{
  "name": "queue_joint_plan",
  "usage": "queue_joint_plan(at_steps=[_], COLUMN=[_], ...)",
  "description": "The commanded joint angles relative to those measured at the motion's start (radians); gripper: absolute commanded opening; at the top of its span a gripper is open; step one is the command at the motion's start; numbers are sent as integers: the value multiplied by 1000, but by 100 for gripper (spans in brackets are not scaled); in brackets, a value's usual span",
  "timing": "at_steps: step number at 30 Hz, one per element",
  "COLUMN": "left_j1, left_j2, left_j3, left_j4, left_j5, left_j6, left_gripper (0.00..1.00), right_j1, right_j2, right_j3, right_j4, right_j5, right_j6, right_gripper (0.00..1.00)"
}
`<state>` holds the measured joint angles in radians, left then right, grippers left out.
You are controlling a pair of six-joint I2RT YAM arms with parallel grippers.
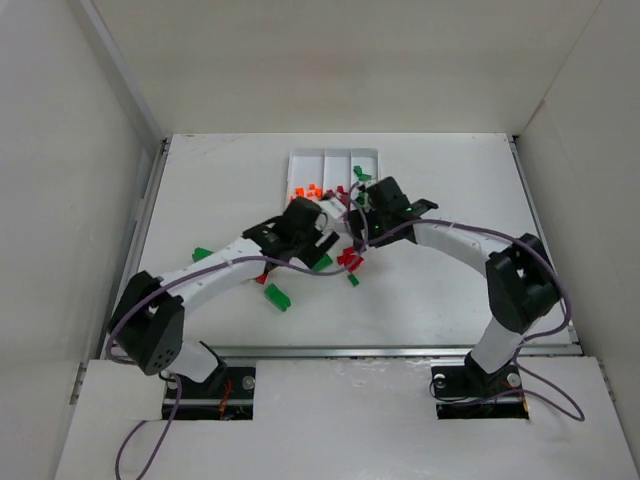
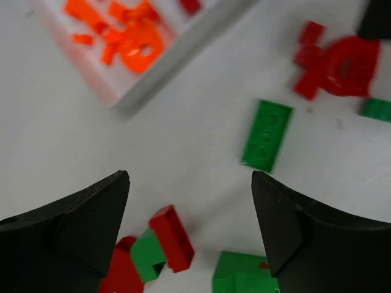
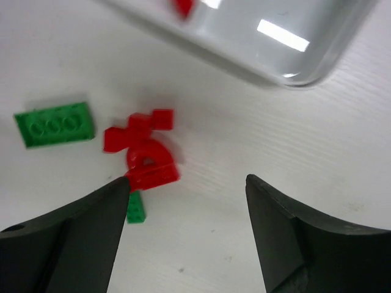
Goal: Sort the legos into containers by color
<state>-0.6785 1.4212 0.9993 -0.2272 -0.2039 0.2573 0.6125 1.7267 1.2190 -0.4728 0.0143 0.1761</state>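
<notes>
The containers are three narrow compartments of a white tray [image 1: 338, 163]. Orange legos [image 1: 307, 190] lie in its left compartment, and they show blurred in the left wrist view as orange legos [image 2: 122, 30]. My left gripper [image 2: 190, 178] is open over the table just in front of the tray wall [image 2: 177, 55]. Below its jaws lie a red brick [image 2: 172, 237] stuck to a green piece [image 2: 146, 253] and a green block [image 2: 244, 274]. My right gripper [image 3: 187, 180] is open and holds nothing. It hangs by the tray's corner [image 3: 293, 58], beside a red cluster [image 3: 143, 149].
A green flat brick [image 3: 55, 125] and a small green piece [image 3: 135, 207] lie near the red cluster. Loose green legos [image 1: 276, 297] and red legos [image 1: 350, 258] are scattered in front of the tray. One green piece [image 1: 202, 254] lies far left. White walls enclose the table.
</notes>
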Motion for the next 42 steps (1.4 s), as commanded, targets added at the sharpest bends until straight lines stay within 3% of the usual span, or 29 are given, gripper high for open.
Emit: queue_joint_plan(at_steps=[1, 7, 14, 22, 23, 27, 28, 30, 36, 42], left_j1=[-117, -141, -110, -67, -67, -58, -58, -47, -29, -29], left_j2=[88, 274, 357, 423, 436, 459, 459, 450, 368, 427], left_j3=[24, 85, 85, 105, 119, 133, 133, 133, 208, 530], left_j4=[-81, -81, -15, -83, -92, -136, -136, -173, -251, -161], left_j5=[106, 245, 247, 299, 299, 308, 308, 299, 264, 255], left_j6=[120, 82, 102, 102, 102, 102, 102, 115, 125, 74], left_gripper=[79, 86, 85, 62, 50, 22, 9, 0, 0, 0], right_j1=[-114, -212, -249, -258, -258, -258, -258, -258, -281, -362], right_j2=[-81, -188, -234, -246, -234, -214, -204, -194, -174, -174], right_j3=[-35, -115, -138, -119, -110, -101, -101, -92, -69, -39], right_j4=[83, 106, 76, 76, 76, 76, 86, 86, 106, 135], right_j5=[9, 21, 62, 73, 73, 73, 73, 73, 50, 41], right_j6=[146, 186, 148, 108, 108, 99, 99, 99, 99, 154], right_gripper=[82, 83, 83, 83, 83, 83, 83, 83, 83, 83])
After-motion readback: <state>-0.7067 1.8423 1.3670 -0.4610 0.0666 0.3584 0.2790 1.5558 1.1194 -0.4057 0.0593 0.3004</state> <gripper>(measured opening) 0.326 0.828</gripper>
